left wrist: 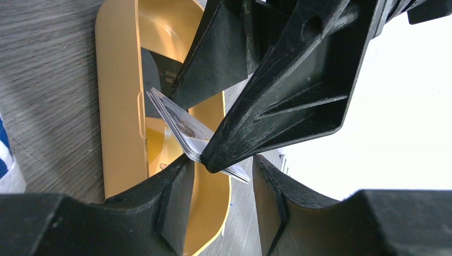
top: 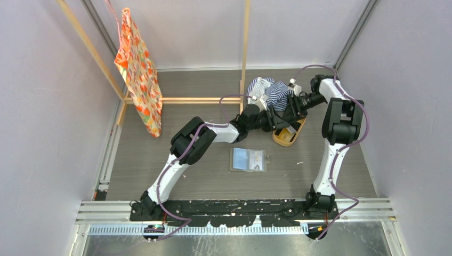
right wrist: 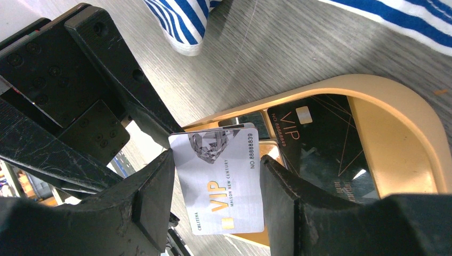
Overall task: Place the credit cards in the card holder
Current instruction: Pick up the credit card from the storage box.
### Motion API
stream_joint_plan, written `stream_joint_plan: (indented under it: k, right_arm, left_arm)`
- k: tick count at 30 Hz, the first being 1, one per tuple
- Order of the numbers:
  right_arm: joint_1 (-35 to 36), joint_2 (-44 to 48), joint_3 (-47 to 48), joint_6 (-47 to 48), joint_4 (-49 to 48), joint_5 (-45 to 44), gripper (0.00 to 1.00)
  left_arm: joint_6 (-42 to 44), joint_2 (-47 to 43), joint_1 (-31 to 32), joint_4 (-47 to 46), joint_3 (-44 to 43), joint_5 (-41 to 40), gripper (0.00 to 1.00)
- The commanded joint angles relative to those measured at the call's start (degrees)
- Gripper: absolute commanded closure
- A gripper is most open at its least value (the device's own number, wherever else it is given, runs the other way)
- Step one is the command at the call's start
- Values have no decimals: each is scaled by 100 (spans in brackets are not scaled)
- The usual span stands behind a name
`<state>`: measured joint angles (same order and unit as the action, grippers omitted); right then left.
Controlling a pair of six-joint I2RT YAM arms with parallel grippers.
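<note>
Left of the orange tray (top: 288, 143), note the card holder (top: 248, 159) lying open. Above that tray, see left gripper (left wrist: 221, 181) spread apart, right gripper (right wrist: 216, 158) clamping pale credit cards (right wrist: 218, 184) by opposite edges, black card (right wrist: 325, 144) below. Likely thin, stiff, slick: better pinched across flat faces.

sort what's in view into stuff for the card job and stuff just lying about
For the job:
pale vip card
black vip card
card holder, lying open

Just lying about:
striped cloth
patterned bag hanging on the wooden frame
tan tray, only where cards sit
</note>
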<state>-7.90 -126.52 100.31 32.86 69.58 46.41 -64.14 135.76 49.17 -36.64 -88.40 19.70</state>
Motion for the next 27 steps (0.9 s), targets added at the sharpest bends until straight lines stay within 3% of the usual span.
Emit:
stream_joint_plan:
  k: [1, 27]
  right_arm:
    - [-45, 13, 239, 80, 174, 210, 60]
    - [-71, -114, 313, 185, 360, 329, 55]
  left_arm:
    - [19, 134, 32, -10, -143, 73, 54]
    - [-9, 196, 25, 116, -217, 63, 54]
